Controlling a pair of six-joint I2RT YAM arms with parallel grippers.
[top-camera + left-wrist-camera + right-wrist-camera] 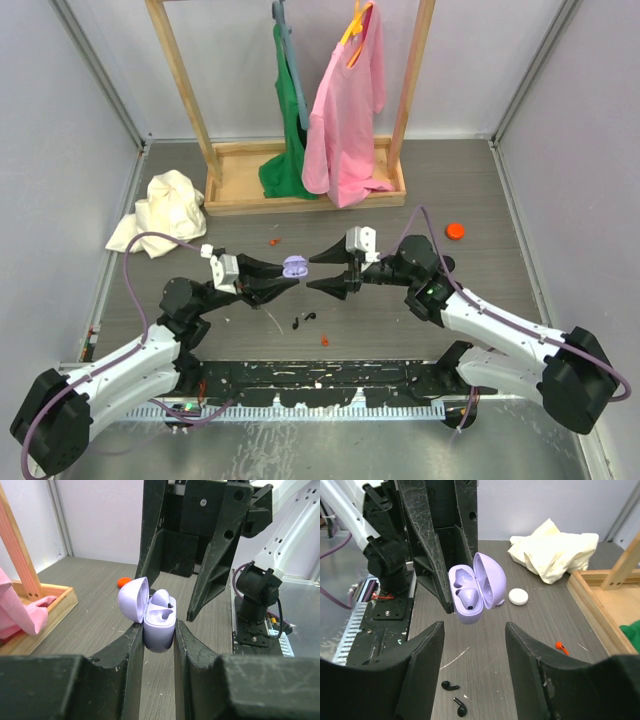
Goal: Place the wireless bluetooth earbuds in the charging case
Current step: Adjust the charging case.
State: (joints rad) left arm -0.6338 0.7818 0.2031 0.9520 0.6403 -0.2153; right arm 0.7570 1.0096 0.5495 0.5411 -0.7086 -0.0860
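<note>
My left gripper (288, 276) (158, 630) is shut on the lower body of a lilac charging case (293, 266) (159, 630) (469, 605), held above the table with its lid swung open. One lilac earbud (162, 599) (469, 597) sits in one slot of the case. The other slot (461, 577) looks empty. My right gripper (316, 272) (475, 627) faces the case from the right, a short way off, open with nothing between its fingers. Two black earbuds (303, 319) (451, 685) lie on the table below the case.
At the back stands a wooden clothes rack (240, 190) hung with a green and a pink garment (345, 110). A cream cloth (165, 210) lies at the left. An orange cap (455, 231), a white disc (518, 596) and small orange pieces (273, 241) (561, 647) dot the table.
</note>
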